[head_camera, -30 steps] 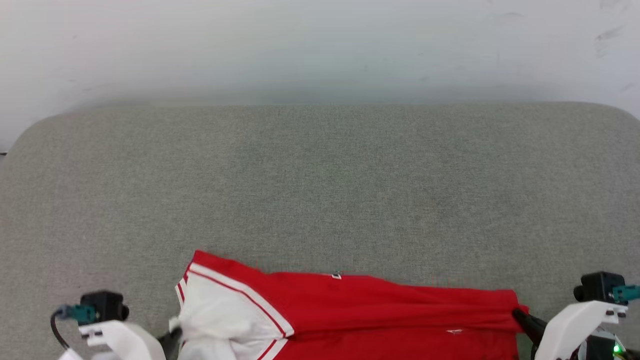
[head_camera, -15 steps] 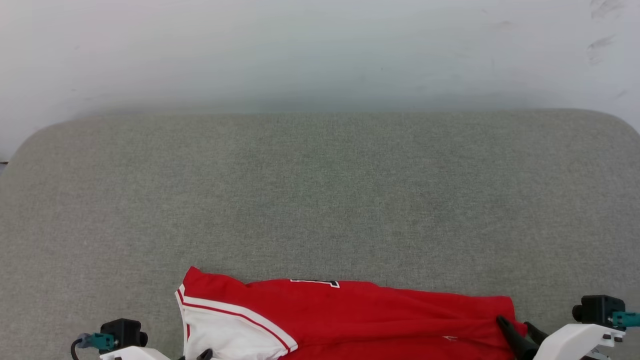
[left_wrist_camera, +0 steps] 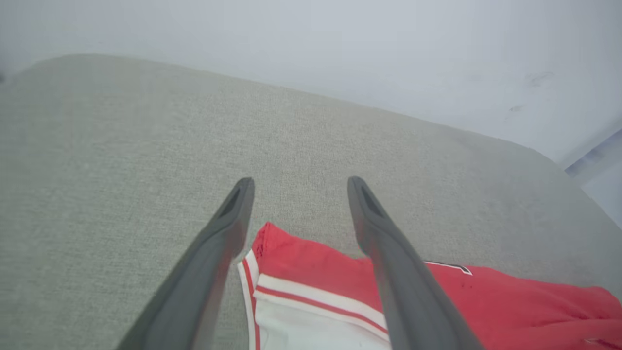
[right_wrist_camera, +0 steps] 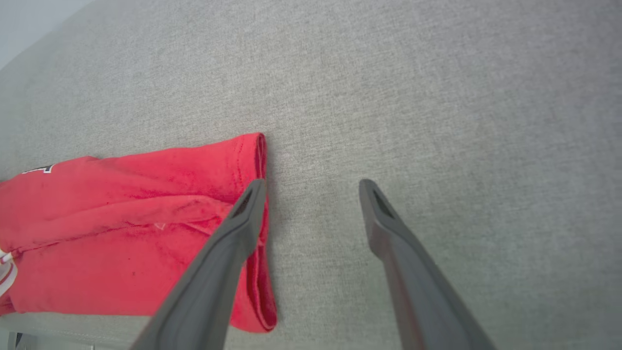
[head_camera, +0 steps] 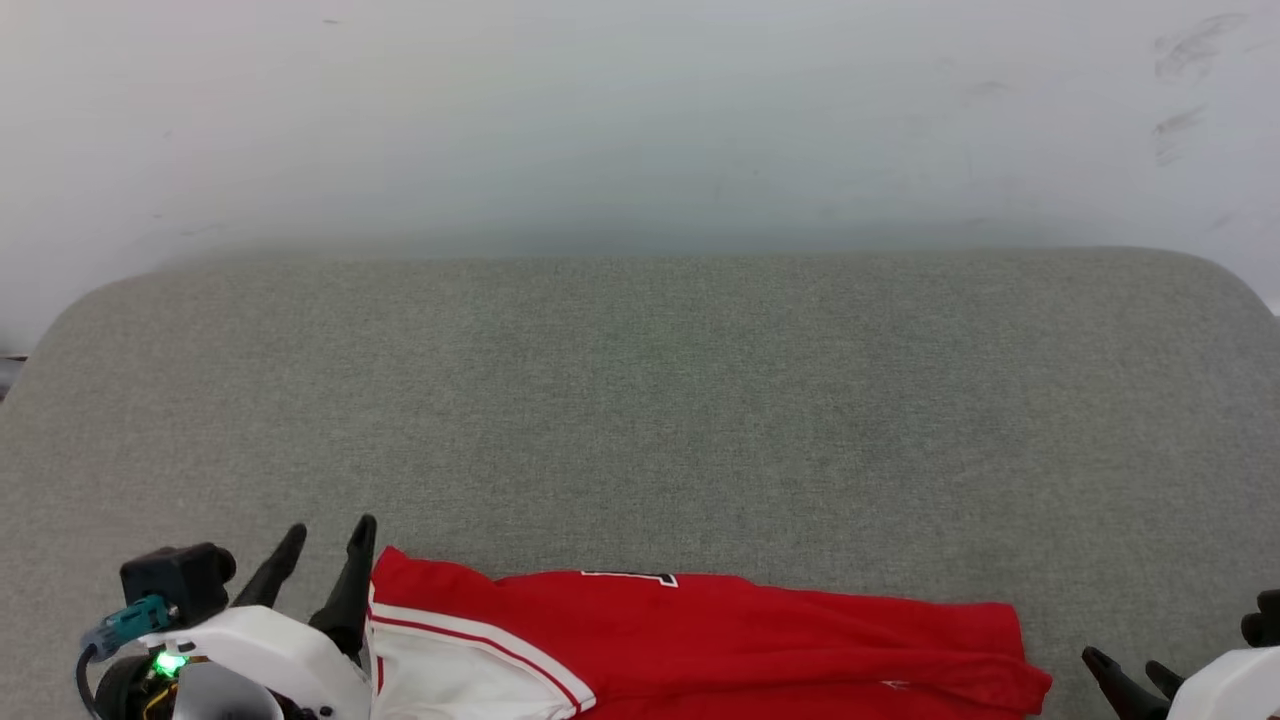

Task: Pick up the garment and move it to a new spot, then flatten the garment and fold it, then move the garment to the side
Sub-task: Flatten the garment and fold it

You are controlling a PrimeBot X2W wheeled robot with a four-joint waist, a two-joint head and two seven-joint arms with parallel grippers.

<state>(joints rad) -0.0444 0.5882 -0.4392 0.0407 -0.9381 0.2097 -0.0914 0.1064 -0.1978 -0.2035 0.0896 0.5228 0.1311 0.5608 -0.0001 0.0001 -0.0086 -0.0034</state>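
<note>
Left claw (head_camera: pixel 330 528) stands spread and grips nothing, its two dark fingers pointing away over the grey cushion (head_camera: pixel 640 400). Right claw (head_camera: pixel 1120 665) is likewise spread and empty. Between the two lies the garment (head_camera: pixel 720 640), a long red strip along the near edge of the cushion, doubled over on itself, with a sliver of black-and-white number print peeping out at its far edge.

I'd guess the claws sit one at each end because that is how a folded jersey wants handling: a hold at both ends keeps thin, slippery cloth from sagging or falling open in the middle.

From the left claw, the white sleeve panel with its striped trim lies just beside and below the inner finger. In the wrist view the red corner reaches up between the two fingers, but I cannot tell whether either finger touches the cloth. From the right claw, the hemmed end lies just beside the inner finger, while the outer finger hangs over bare cushion.

The folding looks done or nearly so, and to shift the jersey aside, both claws would first have to close on those ends
</note>
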